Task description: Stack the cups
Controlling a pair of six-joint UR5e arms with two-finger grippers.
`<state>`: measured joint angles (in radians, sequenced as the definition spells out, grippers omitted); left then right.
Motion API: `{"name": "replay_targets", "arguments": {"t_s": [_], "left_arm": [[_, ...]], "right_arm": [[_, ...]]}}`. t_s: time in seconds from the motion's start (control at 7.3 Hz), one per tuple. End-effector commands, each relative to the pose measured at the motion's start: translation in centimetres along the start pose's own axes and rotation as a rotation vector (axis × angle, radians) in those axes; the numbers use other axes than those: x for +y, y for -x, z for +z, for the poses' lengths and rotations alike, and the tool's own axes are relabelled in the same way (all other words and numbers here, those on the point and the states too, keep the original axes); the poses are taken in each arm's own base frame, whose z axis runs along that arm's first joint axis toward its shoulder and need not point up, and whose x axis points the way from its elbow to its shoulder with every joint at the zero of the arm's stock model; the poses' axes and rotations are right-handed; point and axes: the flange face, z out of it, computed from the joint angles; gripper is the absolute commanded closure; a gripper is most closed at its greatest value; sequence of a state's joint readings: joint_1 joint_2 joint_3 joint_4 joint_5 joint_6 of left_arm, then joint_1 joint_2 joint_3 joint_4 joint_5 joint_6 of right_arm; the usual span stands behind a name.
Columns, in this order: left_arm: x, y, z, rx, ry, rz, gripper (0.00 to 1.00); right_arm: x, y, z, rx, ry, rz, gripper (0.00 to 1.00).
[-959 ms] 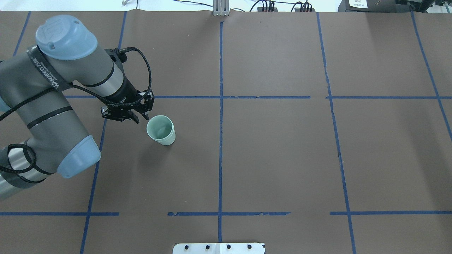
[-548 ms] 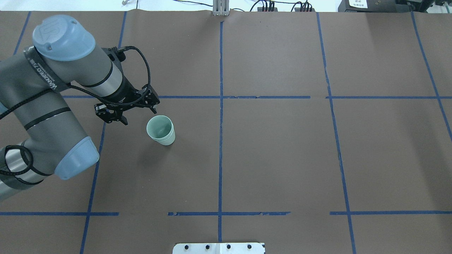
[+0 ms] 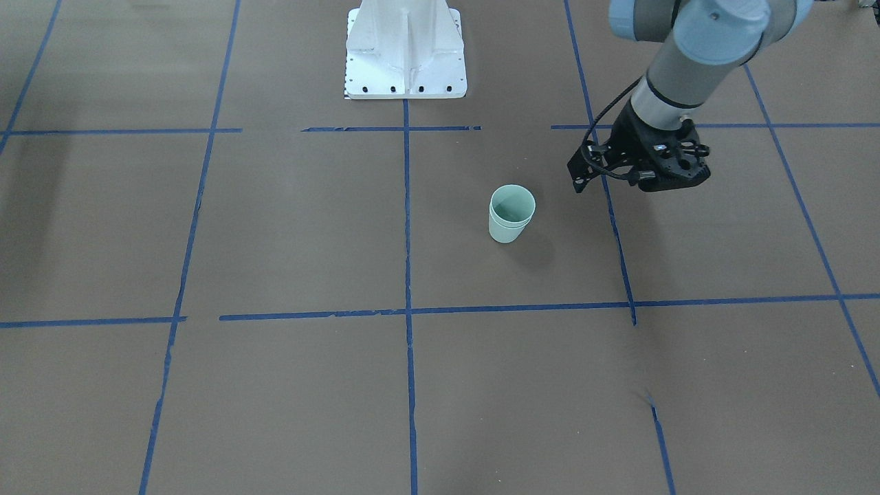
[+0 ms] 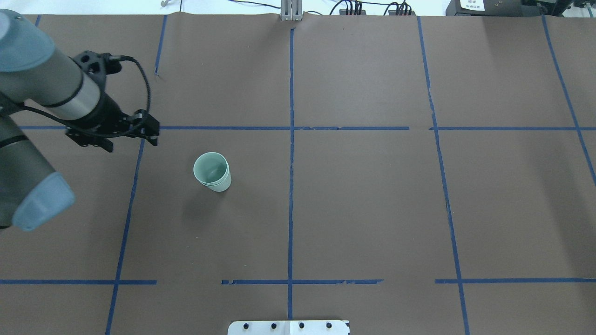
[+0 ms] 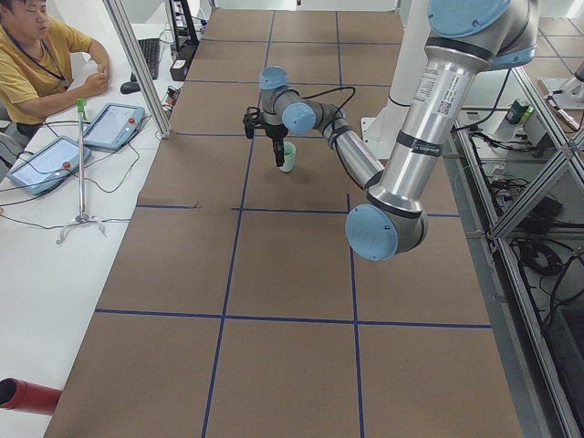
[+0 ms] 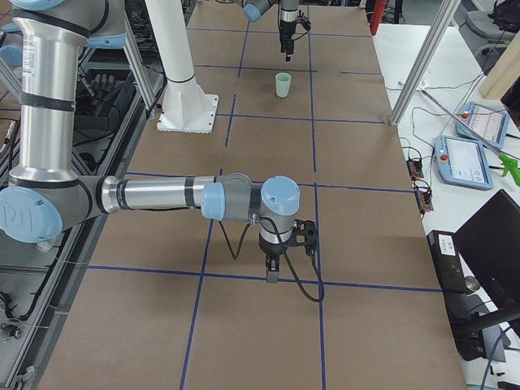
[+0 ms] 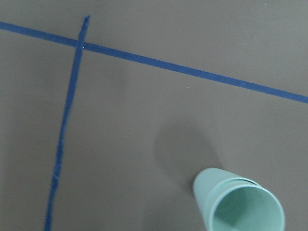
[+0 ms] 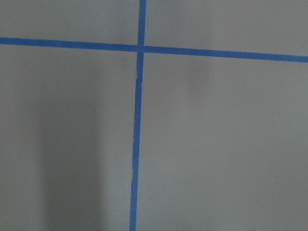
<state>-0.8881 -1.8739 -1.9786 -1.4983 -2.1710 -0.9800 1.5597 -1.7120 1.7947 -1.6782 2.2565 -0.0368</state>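
Note:
The two mint-green cups [image 4: 212, 171] stand nested one inside the other, upright, on the brown table; two rims show in the front view [image 3: 511, 213]. They also show in the left wrist view [image 7: 238, 204], in the left side view [image 5: 288, 156] and in the right side view [image 6: 282, 84]. My left gripper [image 4: 131, 143] [image 3: 636, 183] is open and empty, raised and well off to the left of the cups. My right gripper [image 6: 272, 275] shows only in the right side view, raised over the table far from the cups. I cannot tell whether it is open or shut.
The white robot base [image 3: 404, 48] stands at the table's edge behind the cups. Blue tape lines [image 4: 291, 139] divide the brown table cover. An operator [image 5: 36, 64] sits at a side desk with tablets beyond the table.
My left gripper has opened beside the cups' rim, then drawn back to the left, away from them. The cups stay nested in place.

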Motion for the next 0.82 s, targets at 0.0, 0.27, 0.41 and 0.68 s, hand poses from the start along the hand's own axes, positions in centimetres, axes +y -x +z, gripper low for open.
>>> {"name": "replay_targets", "arguments": {"t_s": [0.0,0.27,0.41,0.68], "left_arm": [[-1.7,14.9,-2.1,-0.066,0.011,0.230,0.00],[-1.1,30.8,-4.4,-0.151,0.027,0.384,0.00],[-0.9,38.7,-5.2,-0.167,0.043,0.431,0.00],[1.2,46.8,-6.5,-0.120,0.036,0.297,0.00]], "right_arm": [[0.0,0.0,0.0,0.000,0.000,0.000,0.00],[0.0,0.0,0.0,0.000,0.000,0.000,0.00],[0.0,0.0,0.0,0.000,0.001,-0.001,0.00],[0.0,0.0,0.0,0.000,0.000,0.000,0.00]]}}
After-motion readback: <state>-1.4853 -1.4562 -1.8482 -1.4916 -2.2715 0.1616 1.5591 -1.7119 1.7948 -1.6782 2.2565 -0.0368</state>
